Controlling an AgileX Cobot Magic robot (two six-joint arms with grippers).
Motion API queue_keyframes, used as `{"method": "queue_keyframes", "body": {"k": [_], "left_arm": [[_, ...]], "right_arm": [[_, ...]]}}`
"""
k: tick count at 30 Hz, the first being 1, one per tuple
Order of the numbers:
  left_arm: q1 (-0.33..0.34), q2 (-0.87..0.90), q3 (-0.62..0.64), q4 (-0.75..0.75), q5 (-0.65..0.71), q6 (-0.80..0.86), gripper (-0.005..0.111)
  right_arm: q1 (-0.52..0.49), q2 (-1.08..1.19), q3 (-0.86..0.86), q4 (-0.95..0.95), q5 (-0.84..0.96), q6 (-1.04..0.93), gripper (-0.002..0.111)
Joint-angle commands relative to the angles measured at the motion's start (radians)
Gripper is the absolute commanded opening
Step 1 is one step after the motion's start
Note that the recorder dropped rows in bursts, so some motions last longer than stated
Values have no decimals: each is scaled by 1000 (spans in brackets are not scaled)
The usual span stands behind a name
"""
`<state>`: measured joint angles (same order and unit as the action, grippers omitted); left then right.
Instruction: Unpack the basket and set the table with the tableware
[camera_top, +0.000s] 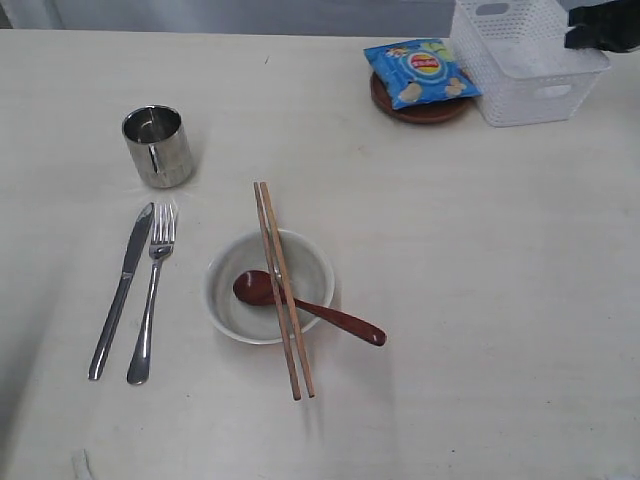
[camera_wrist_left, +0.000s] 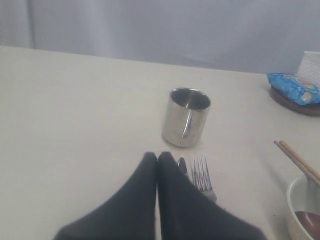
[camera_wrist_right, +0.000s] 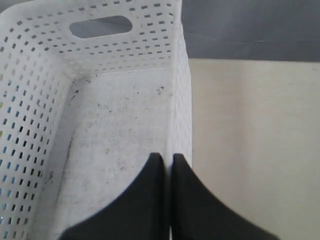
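The white basket (camera_top: 540, 95) stands empty at the table's far right. My right gripper (camera_wrist_right: 168, 157) is shut on the basket's side wall (camera_wrist_right: 181, 125), one finger inside and one outside. On the table (camera_top: 480, 300) lie the steel knife (camera_top: 122, 290) and fork (camera_top: 152, 295), with the shiny cup (camera_top: 158, 146) behind them. The off-white bowl (camera_top: 220, 262) holds the dark red spoon (camera_top: 335, 318), and the chopsticks (camera_top: 285, 300) rest across it. A brown plate (camera_top: 425, 112) sits under the chip bag. My left gripper (camera_wrist_left: 158, 156) is shut and empty well short of the knife tip (camera_wrist_left: 182, 164).
A blue chip bag (camera_top: 420, 70) lies on the brown plate, just left of the basket. The right arm (camera_top: 600, 30) shows dark at the basket's far corner. A grey wall runs behind the table's far edge.
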<state>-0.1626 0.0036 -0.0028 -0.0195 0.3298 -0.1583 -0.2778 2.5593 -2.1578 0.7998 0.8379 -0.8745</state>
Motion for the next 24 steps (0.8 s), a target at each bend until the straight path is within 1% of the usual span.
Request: {"method": "queue_keyframes", "body": {"k": [1,6,11,15,18,22,24], "left_arm": [[1,-4,3,-4,-11,1,0],[1,-4,3,-4,-11,1,0],[1,-4,3,-4,-11,1,0],[1,-4,3,-4,-11,1,0],[1,-4,3,-4,-11,1,0],[1,-4,3,-4,-11,1,0],[1,-4,3,-4,-11,1,0]], "right_arm": [[98,65,8,-42,101,-32,-1],[170,65,8,-31,177,-149,-1],[227,65,8,-27,237,-170,-1],[250,63,8,-115,260,-153,-1],[254,58,8,-133,300,-137,-1],[252,25,8,-268,278,-25,-1],[243,-3,8,-301,260,33,-1]]}}
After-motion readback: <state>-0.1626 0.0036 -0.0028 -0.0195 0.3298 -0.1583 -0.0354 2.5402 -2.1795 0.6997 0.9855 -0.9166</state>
